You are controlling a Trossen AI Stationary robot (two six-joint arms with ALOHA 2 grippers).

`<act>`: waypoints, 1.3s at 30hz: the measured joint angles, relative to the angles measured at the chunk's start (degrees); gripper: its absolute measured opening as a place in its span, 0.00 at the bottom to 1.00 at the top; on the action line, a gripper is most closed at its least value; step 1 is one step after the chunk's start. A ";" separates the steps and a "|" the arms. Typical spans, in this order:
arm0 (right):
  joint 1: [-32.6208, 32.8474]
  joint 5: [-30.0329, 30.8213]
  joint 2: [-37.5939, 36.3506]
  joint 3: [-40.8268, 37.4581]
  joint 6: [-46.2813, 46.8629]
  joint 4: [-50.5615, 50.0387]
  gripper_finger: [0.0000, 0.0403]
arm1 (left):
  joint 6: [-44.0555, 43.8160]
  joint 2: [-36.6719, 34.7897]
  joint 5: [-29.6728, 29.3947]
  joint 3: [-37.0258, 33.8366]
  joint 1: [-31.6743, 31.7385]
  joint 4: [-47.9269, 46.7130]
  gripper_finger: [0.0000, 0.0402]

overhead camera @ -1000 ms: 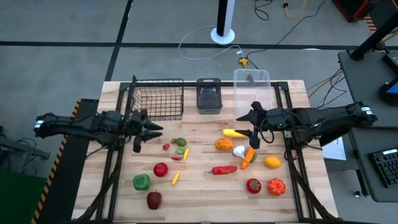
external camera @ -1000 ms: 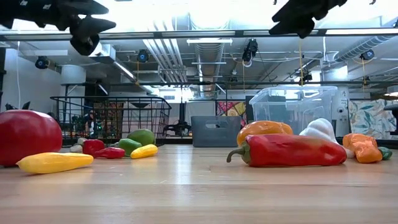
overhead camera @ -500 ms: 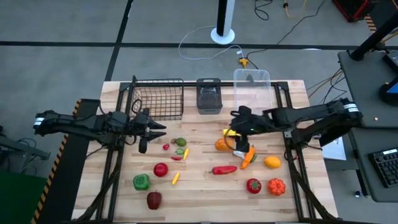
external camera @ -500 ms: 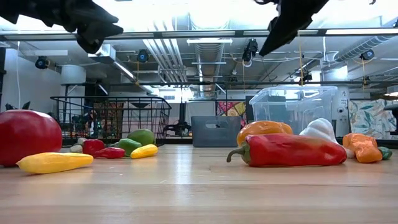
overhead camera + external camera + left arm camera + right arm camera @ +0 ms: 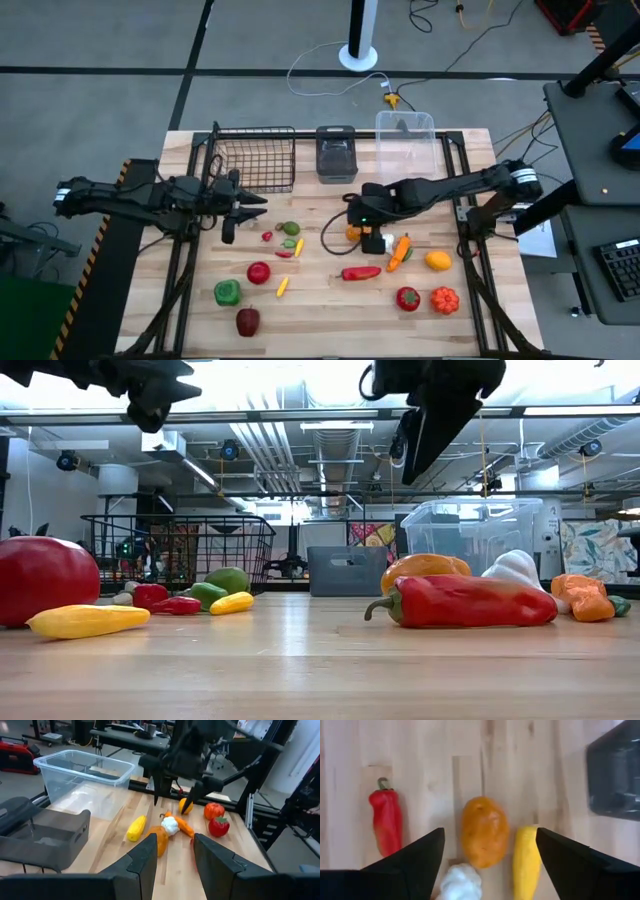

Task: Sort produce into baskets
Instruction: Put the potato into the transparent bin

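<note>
The produce lies loose on the wooden table. My right gripper [image 5: 360, 222] hangs open, tipped downward, above an orange fruit [image 5: 485, 837]. A yellow piece [image 5: 526, 862] and a white garlic [image 5: 460, 880] lie beside that fruit, and a red pepper [image 5: 386, 820] lies a little apart. Nothing is between the fingers. My left gripper [image 5: 250, 207] is held high and nearly level near the black wire basket [image 5: 255, 160], open and empty. The dark grey bin [image 5: 336, 155] and the clear tub [image 5: 405, 145] stand along the far edge.
A carrot [image 5: 400, 252], a yellow-orange fruit [image 5: 437, 261], a red tomato [image 5: 407, 298] and an orange pumpkin [image 5: 444, 299] lie right of centre. A red apple [image 5: 258, 272], a green pepper [image 5: 227, 292] and a dark red fruit [image 5: 247, 321] lie at the near left.
My right gripper has swung from near the clear tub toward the table's left and has tipped from nearly level to pointing steeply down. It now hangs over the orange fruit. The produce has not moved.
</note>
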 joint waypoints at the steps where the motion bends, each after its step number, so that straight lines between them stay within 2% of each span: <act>1: 0.02 -0.10 0.83 0.56 0.04 -0.52 0.79 | -0.27 0.03 0.00 0.24 0.00 0.03 0.28; 9: 0.75 -0.08 5.63 0.86 0.13 -1.93 0.84 | -0.72 0.52 -0.02 0.61 0.00 0.31 0.28; 33: 0.47 4.48 16.80 0.56 2.70 -2.18 0.80 | -0.52 1.23 -2.09 0.49 0.00 0.21 0.28; 39: 0.47 4.74 18.29 0.51 2.68 -1.55 0.76 | -0.50 1.23 -2.07 0.47 0.00 0.00 0.28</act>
